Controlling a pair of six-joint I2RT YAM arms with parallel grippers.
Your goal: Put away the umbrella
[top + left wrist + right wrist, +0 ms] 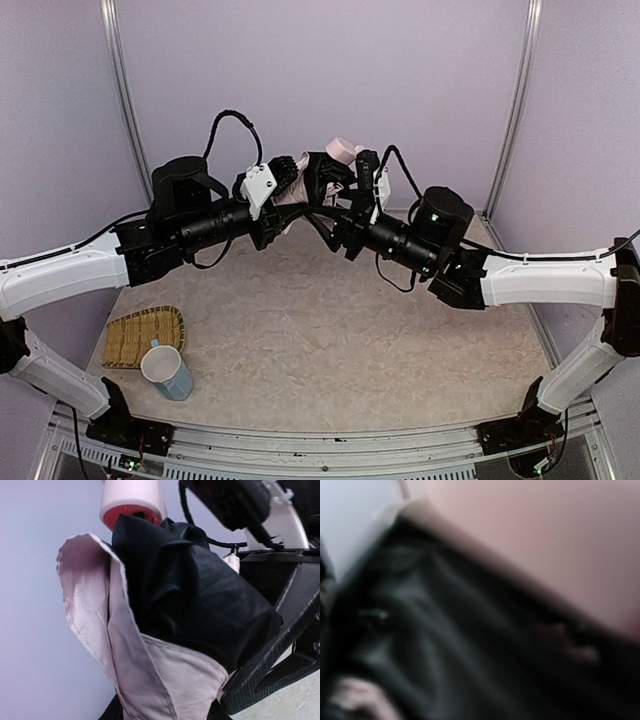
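The umbrella (pixel 340 152) sits between left hand (pixel 300 172) and right hand (pixel 352 190) above the table (pixel 340 340), cup (pixel 166 371) beside tray (pixel 140 335) near-left.

Readable text, labels, brands, numbers, signs: none in any of the three views.
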